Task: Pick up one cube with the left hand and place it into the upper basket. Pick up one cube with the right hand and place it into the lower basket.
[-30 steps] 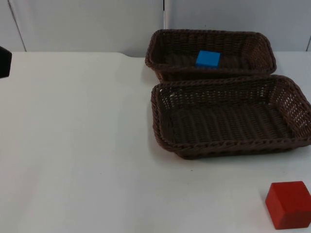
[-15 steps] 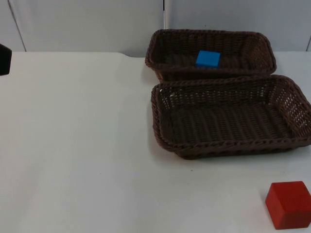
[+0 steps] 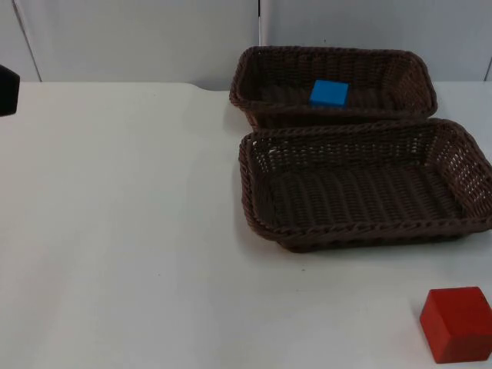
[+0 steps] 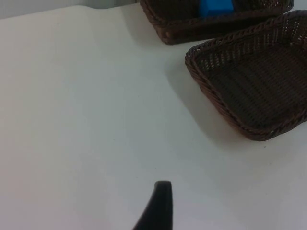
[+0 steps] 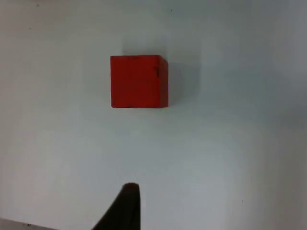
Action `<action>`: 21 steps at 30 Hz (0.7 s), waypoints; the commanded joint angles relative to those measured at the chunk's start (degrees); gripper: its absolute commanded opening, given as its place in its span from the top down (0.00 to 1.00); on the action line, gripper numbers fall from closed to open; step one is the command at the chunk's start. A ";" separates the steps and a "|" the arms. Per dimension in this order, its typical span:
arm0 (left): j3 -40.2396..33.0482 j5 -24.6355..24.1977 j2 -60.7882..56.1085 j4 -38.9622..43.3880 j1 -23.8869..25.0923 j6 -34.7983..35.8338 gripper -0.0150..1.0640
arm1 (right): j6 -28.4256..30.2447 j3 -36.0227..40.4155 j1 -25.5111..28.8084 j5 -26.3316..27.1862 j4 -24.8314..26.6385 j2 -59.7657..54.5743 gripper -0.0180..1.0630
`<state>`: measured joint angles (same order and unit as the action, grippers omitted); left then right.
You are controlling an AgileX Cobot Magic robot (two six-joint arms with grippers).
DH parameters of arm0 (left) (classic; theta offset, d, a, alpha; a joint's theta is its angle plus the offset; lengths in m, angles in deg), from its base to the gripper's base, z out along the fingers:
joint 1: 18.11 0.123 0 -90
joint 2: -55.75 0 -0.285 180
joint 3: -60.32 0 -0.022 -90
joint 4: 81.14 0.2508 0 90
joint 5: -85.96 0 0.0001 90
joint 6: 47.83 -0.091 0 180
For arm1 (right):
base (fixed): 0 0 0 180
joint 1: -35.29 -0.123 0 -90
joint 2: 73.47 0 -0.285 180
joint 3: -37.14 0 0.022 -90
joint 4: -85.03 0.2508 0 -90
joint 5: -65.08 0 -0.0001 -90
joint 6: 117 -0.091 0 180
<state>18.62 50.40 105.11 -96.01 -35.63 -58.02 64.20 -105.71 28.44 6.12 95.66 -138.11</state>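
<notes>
A blue cube [image 3: 329, 93] lies inside the upper brown wicker basket [image 3: 256, 64], which stands against the lower basket [image 3: 254, 201]; the lower basket holds nothing. A red cube [image 3: 458, 323] sits on the white table near the front right corner, apart from both baskets. My left gripper [image 4: 160, 208] hovers over bare table well left of the baskets, and the left wrist view takes in the blue cube [image 4: 216, 7] and both baskets. The left arm [image 3: 6, 91] pokes in at the table's left edge. My right gripper [image 5: 125, 206] hangs above the table a short way from the red cube [image 5: 139, 80].
The grey partition wall [image 3: 138, 38] closes off the table behind the upper basket. White table top [image 3: 123, 231] stretches across the whole left half and the front. The red cube lies close to the table's front right edge.
The left arm's black tip at the picture's left edge has stayed where it was. Baskets and cubes have not moved.
</notes>
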 commanded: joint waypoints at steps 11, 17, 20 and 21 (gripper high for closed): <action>-0.30 0.69 -0.35 -1.04 0.11 0.04 0.25 | -1.21 -1.77 -8.97 8.07 1.27 -14.92 0.01; -0.30 0.69 -0.35 -1.04 0.11 0.04 0.25 | -11.65 -2.14 -17.75 13.49 -4.75 -21.12 0.01; -0.30 0.69 -0.35 -1.20 0.11 0.04 0.25 | -19.32 -3.60 -22.35 14.13 -11.24 -25.62 0.01; -0.30 0.69 -0.35 -1.20 0.11 0.04 0.25 | -19.32 -3.60 -22.35 14.13 -11.24 -25.62 0.01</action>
<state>18.62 50.65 105.11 -96.32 -35.63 -58.02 47.22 -108.78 6.80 19.46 86.19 -163.25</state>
